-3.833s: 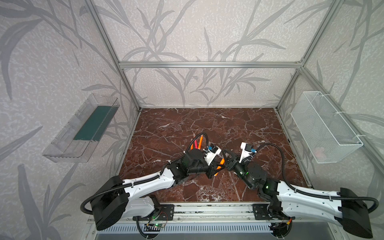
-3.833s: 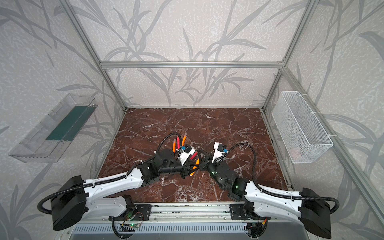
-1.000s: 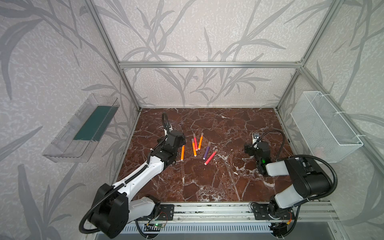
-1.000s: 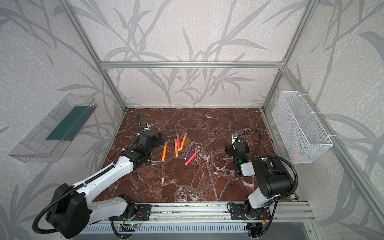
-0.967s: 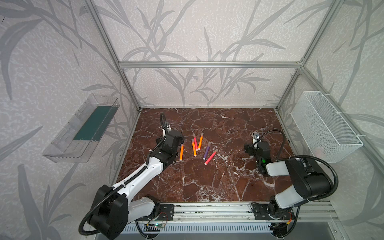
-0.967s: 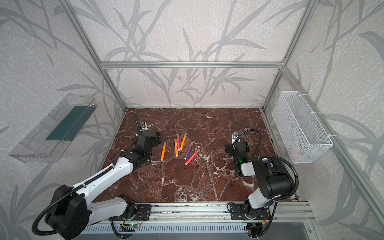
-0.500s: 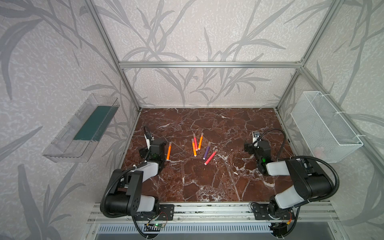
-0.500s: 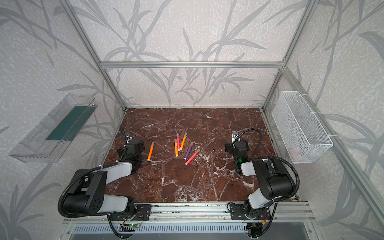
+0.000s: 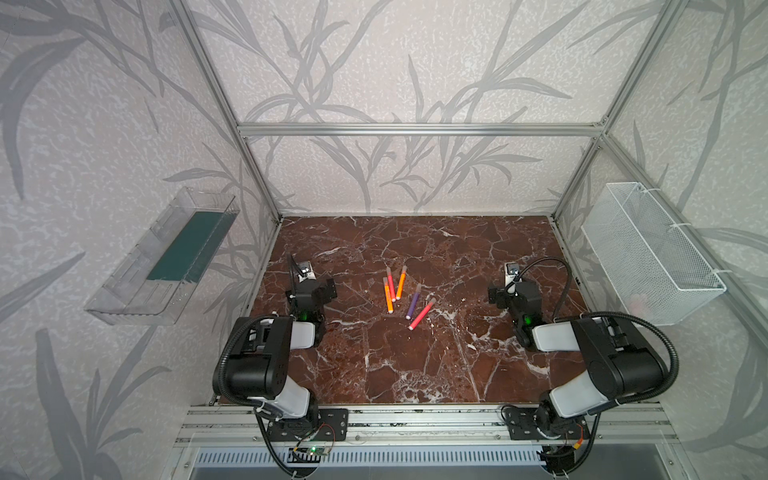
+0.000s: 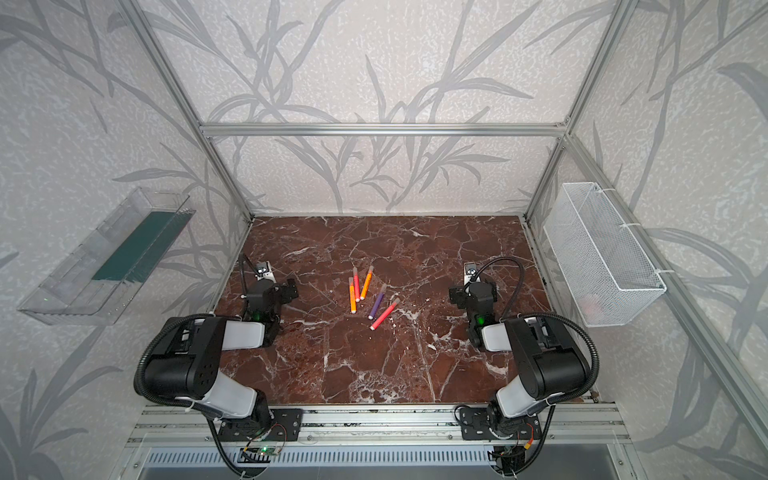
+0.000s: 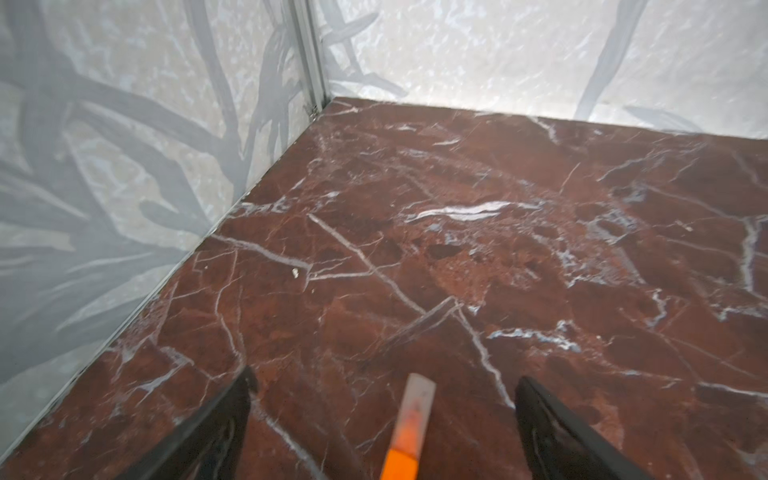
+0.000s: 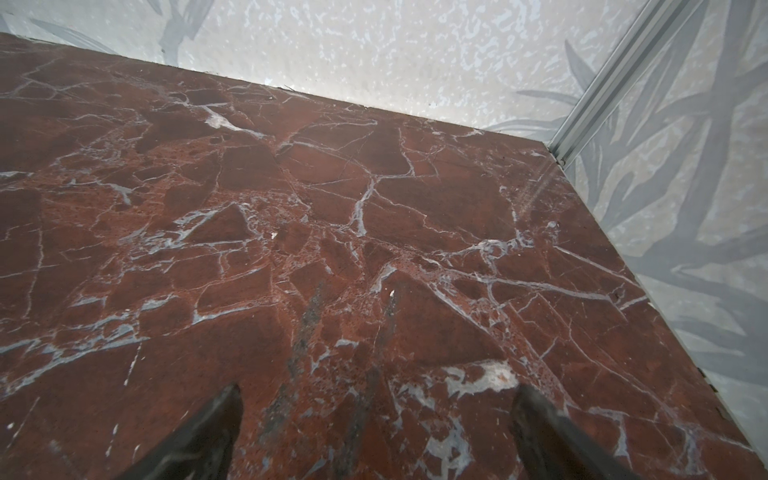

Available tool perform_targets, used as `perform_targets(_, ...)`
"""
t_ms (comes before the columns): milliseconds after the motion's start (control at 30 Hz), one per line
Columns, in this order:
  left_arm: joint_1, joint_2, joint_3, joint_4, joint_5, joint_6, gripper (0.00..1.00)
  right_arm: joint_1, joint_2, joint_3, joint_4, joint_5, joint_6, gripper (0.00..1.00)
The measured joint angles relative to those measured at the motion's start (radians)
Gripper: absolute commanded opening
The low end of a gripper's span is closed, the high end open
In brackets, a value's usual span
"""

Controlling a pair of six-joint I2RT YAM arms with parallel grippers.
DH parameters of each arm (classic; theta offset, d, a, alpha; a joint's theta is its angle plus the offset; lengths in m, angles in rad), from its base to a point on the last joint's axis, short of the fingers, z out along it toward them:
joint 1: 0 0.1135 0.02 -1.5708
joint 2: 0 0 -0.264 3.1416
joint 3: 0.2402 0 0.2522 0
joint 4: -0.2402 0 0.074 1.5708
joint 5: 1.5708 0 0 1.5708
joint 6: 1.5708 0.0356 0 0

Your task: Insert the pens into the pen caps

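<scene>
Several pens lie in a loose cluster mid-table in both top views: two orange [image 9: 387,296] [image 9: 401,282], two red-pink [image 9: 422,314] [image 10: 356,279] and one purple [image 9: 413,301]. Each wears a pale translucent pen cap [image 9: 418,287] on its far end. Another orange pen [image 11: 405,455] with its pen cap [image 11: 419,395] shows in the left wrist view, between the spread fingers of my left gripper [image 11: 384,388] [image 9: 312,289] and touching neither. That pen is hidden in both top views. My right gripper [image 12: 378,392] [image 9: 515,291] is open over bare marble, well right of the cluster.
Both arms sit folded near the front corners of the marble table [image 9: 415,374]. A clear wall bin [image 9: 166,266] hangs on the left wall. A white wire basket [image 9: 648,253] hangs on the right wall. Aluminium frame posts stand at the back corners.
My left arm has drawn back from beside the cluster to the table's left side. The lone orange pen went left with it and no longer shows from above. The right arm drew back too.
</scene>
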Motion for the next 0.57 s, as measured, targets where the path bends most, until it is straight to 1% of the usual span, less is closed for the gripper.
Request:
perform_targets(267,0.0,0.003,-0.007,0.036,0.033,0.007,0.99,0.0,0.0,0.0,0.0,-0.001,0.0,0.99)
perform_targets(567,0.0,0.004,-0.01,0.063,0.04,0.012,0.99,-0.001,0.0,0.0,-0.007,-0.003,0.0,0.99)
